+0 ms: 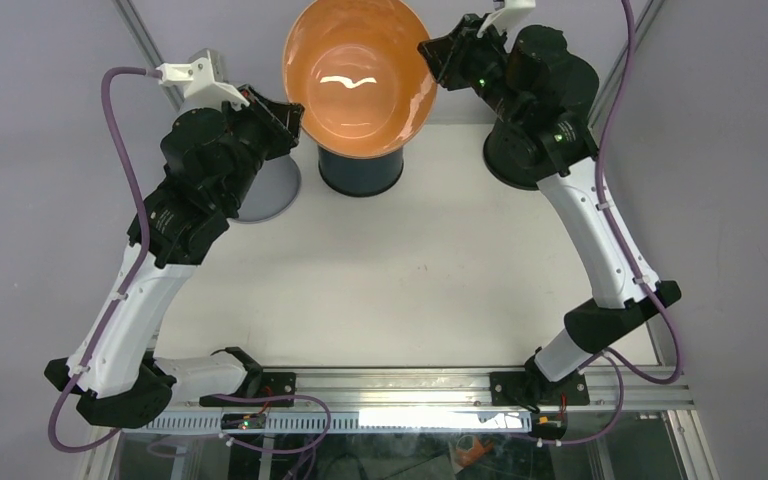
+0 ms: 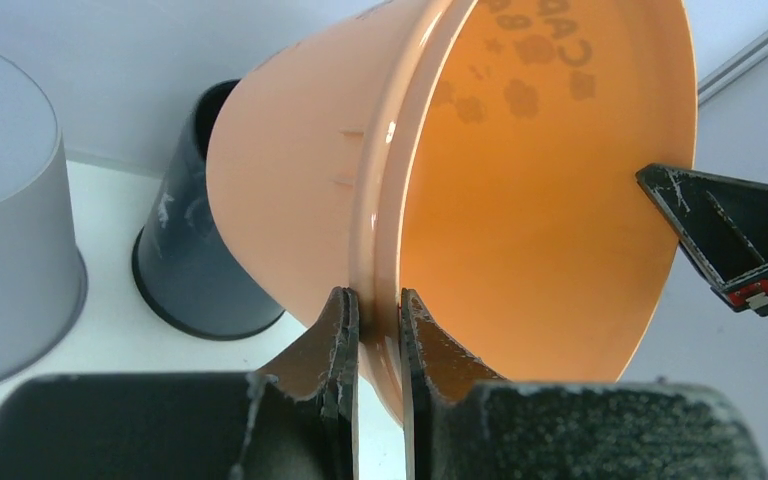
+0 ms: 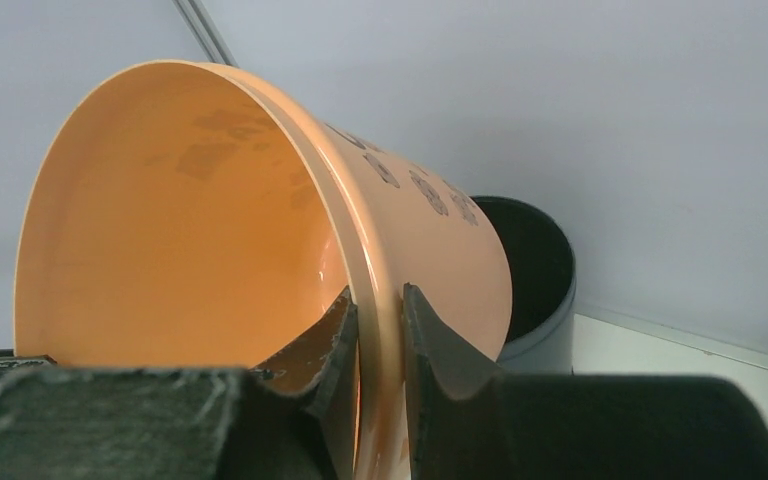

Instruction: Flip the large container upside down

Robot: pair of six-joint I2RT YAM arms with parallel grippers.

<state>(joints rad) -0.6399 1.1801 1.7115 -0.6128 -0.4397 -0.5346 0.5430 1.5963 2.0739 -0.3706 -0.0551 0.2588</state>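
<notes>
The large container (image 1: 360,75) is an orange plastic tub, lifted off the table and tipped so its open mouth faces up toward the top camera. My left gripper (image 1: 295,112) is shut on its left rim. In the left wrist view the rim (image 2: 380,200) is pinched between the left gripper's (image 2: 378,300) two fingers. My right gripper (image 1: 438,55) is shut on the opposite rim. The right wrist view shows the right gripper (image 3: 378,295) with one finger inside the large container (image 3: 190,230) and one outside.
A dark navy container (image 1: 362,172) stands on the white table (image 1: 410,280) right under the orange tub. A grey container (image 1: 272,188) sits beside it on the left, under my left arm. A dark round container (image 1: 515,160) lies under my right arm.
</notes>
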